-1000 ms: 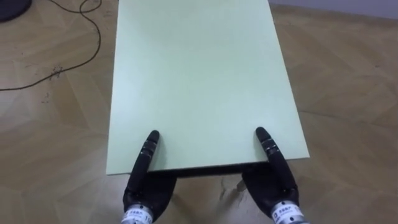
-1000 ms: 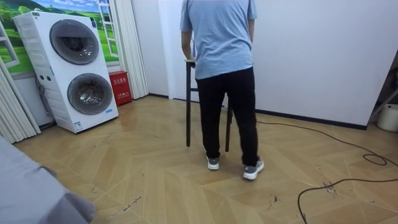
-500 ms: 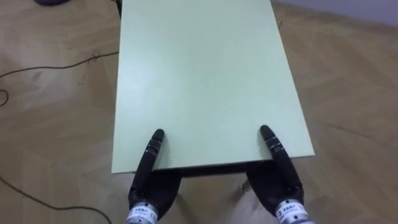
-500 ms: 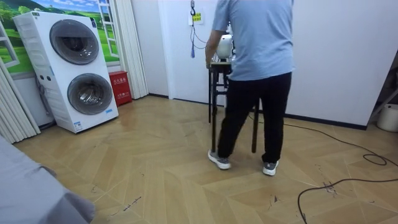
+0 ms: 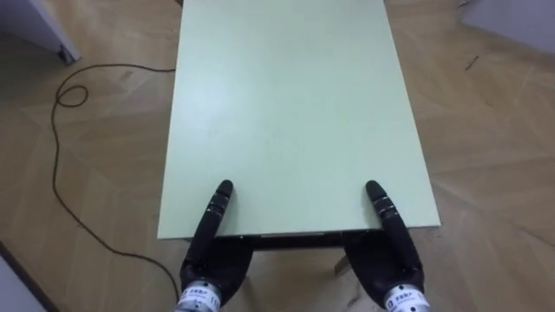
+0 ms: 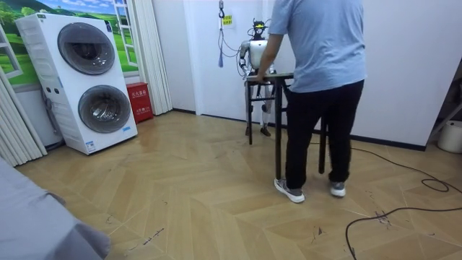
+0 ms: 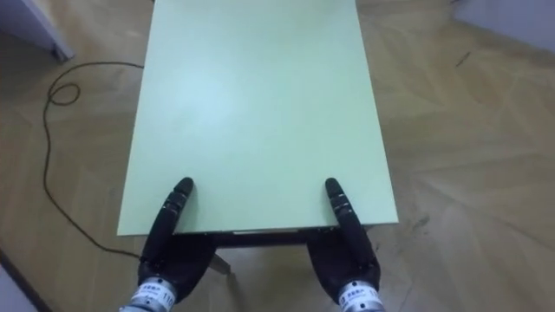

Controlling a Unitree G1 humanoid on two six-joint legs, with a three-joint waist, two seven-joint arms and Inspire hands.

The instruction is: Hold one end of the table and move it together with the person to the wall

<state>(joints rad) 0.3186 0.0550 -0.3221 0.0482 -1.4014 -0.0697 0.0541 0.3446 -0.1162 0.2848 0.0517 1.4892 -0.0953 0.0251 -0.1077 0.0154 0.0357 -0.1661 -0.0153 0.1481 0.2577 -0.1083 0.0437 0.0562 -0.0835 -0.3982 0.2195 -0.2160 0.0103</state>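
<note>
The table (image 5: 286, 104) has gone toward the room view's right, the person (image 6: 317, 65) at its far end, the robot's left hand (image 5: 212, 260) and right hand (image 5: 388, 260) at its near edge, thumbs on top to keep it level (grip beneath hidden: cannot tell).

Table (image 5: 286, 104) top pale green, floor (image 5: 494, 139) tan herringbone wood, person (image 6: 321, 50) w/ blue shirt, blk trousers.
</note>
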